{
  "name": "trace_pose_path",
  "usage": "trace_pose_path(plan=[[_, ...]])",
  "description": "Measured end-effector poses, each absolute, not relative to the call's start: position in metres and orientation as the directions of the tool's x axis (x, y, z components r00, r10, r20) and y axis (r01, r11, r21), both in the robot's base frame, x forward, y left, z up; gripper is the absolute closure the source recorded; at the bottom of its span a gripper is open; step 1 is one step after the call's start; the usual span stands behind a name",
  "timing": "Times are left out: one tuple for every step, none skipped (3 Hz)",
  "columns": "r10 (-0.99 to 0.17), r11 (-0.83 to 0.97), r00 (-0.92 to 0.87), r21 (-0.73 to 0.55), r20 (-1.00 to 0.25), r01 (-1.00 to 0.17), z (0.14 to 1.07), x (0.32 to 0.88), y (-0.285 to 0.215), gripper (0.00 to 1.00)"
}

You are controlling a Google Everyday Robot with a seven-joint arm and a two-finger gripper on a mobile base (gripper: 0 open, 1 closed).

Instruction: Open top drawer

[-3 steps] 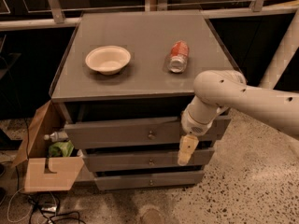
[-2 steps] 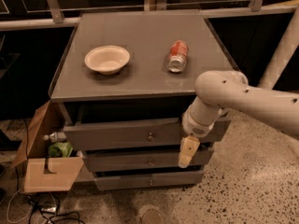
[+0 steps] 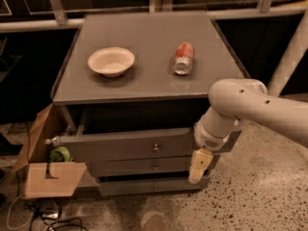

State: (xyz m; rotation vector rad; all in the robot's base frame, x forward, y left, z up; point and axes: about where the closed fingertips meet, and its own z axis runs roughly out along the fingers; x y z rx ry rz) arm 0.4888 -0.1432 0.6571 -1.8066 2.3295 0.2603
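Note:
The top drawer (image 3: 120, 146) is the widest grey front with a small round knob (image 3: 155, 148) at its centre. It stands pulled out from the cabinet, with a dark gap behind it under the tabletop. My gripper (image 3: 198, 166) hangs from the white arm (image 3: 250, 105) at the drawer's right end, in front of the two lower drawers and to the right of the knob. Its cream-coloured fingers point down.
A white bowl (image 3: 111, 60) and a red can lying on its side (image 3: 183, 57) sit on the cabinet top (image 3: 144, 81). An open cardboard box (image 3: 45, 170) with a green object stands on the floor at the left. Cables lie on the floor.
The drawer has come further out, and my arm has moved with it towards the front; the gripper has stayed at the drawer's right end.

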Motion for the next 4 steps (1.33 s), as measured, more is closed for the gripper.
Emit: trace_pose_path(plan=[[-0.932,0.265,-0.269,0.048,-0.242,-0.963,0.662,0.467,-0.148,0.00],[-0.932,0.264,-0.268,0.047,-0.243,-0.963,0.663,0.467,-0.147,0.00],[-0.933,0.249,-0.235,-0.015,-0.273,-0.968,0.695,0.484,-0.143,0.00],[-0.933,0.249,-0.236,-0.014,-0.273,-0.968,0.693,0.486,-0.143,0.00]])
